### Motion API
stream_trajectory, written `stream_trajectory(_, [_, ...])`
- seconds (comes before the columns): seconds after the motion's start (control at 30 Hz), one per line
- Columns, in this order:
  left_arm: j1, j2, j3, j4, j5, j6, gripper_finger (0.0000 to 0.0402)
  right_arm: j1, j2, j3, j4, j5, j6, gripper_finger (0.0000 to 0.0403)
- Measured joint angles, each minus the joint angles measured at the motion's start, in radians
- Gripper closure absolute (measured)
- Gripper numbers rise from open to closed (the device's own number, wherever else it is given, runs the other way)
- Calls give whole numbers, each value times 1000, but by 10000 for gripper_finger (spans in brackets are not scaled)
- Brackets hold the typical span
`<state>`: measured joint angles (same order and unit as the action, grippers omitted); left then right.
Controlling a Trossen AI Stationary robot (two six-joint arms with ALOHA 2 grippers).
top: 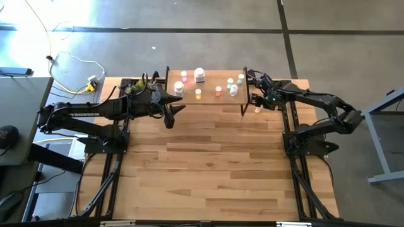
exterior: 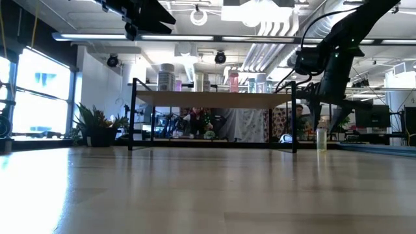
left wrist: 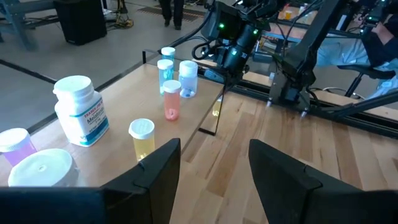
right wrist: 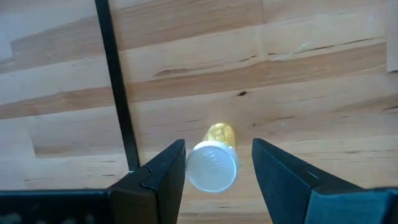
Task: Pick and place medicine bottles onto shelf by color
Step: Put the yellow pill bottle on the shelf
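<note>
The shelf [top: 205, 101] stands at the table's far middle on black legs. Several small bottles stand on it: a large white one [top: 199, 75], pink [top: 184, 75], orange [top: 218, 91], green [top: 230, 82]. One yellow bottle with a white cap [right wrist: 212, 163] [exterior: 321, 140] stands upright on the table, right of the shelf [top: 257, 110]. My right gripper [right wrist: 214, 168] [top: 255, 102] hangs open above it, fingers pointing down, one on either side of the cap. My left gripper [left wrist: 214, 168] [top: 175, 111] is open, raised at the shelf's left near corner.
The shelf's black right leg [right wrist: 115, 81] stands close beside the yellow bottle. In the left wrist view a large white bottle [left wrist: 81, 112] and a yellow one [left wrist: 143, 137] are nearest on the shelf. The table's near half [top: 208, 176] is bare wood.
</note>
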<state>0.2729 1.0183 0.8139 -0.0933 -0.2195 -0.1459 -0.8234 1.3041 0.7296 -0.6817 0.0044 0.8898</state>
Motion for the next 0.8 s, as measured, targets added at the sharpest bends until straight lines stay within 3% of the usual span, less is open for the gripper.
stream_trajectory(0.43, [0,0,0,0,0,0,220,0,0,0,-13,-8,11,296])
stream_trajectory(0.8, [0,0,0,-25,0,0,220,20,-1,103,-171,3,-27,294])
